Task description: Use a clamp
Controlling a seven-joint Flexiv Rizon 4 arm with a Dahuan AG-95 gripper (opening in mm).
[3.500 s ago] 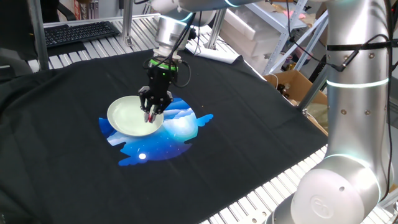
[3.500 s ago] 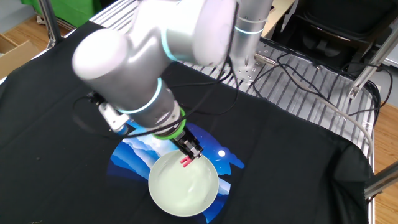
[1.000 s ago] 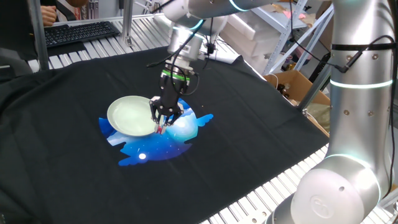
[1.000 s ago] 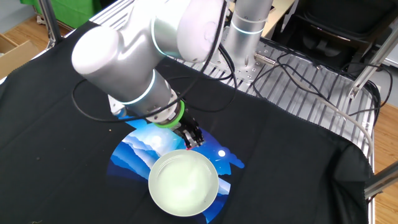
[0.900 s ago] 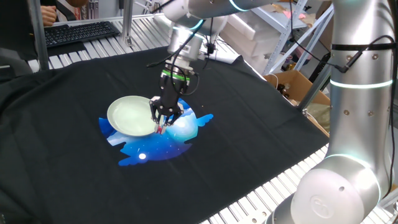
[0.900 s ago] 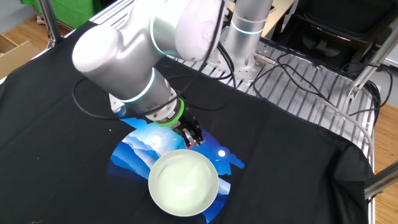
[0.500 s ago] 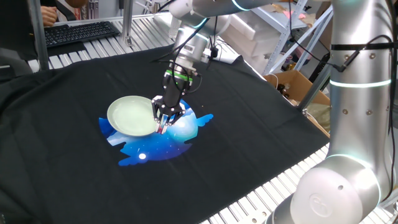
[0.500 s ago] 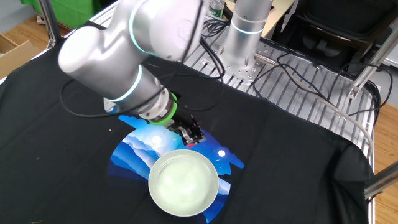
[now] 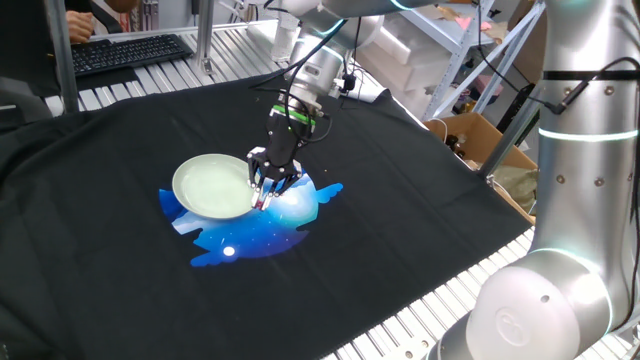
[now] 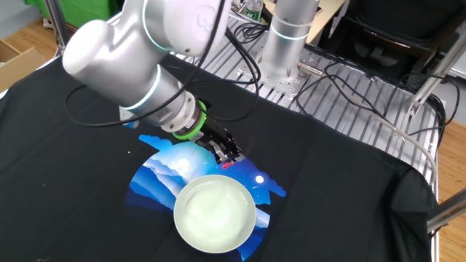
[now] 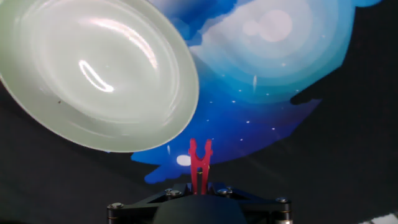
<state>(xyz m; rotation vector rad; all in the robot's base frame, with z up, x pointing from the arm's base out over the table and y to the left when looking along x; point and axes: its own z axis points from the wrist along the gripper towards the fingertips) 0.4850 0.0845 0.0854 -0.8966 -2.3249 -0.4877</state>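
Observation:
The red clamp [image 11: 199, 163] sticks out from my gripper [image 11: 199, 186], which is shut on its tail end; its two jaws point forward over the blue print. The pale green plate [image 11: 93, 74] lies at the upper left of the hand view, its rim just left of the clamp's tip. In one fixed view my gripper [image 9: 266, 196] hangs low at the right edge of the plate [image 9: 212, 186], with a bit of red showing at the fingertips. In the other fixed view the gripper [image 10: 227, 159] sits just behind the plate [image 10: 214, 212], with the clamp [image 10: 228, 165] a small red spot.
A black cloth with a blue and white print [image 9: 270, 218] covers the table. A keyboard [image 9: 125, 50] lies at the far back left. A cardboard box [image 9: 478, 140] stands off the table's right side. Cables run over the metal slats [image 10: 349, 80].
The arm has tilted and swung so the gripper, still holding the clamp, moved off the plate's inside to just beyond its rim; over the last second it only shifted slightly.

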